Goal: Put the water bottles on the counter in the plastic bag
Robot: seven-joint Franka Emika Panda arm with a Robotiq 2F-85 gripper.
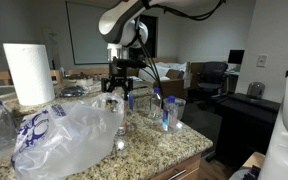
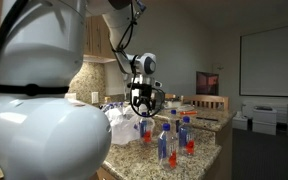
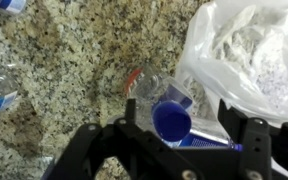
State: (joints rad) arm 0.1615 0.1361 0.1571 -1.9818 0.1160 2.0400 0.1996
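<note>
Wrist view: the gripper is hovering with jaws spread wide, grasping nothing. A blue-capped water bottle is sitting free between them on the speckled surface, right beside the plastic bag, probably so it can go in easily. An exterior view is showing what the wrist camera misses: several more bottles standing upright beyond the gripper.
</note>
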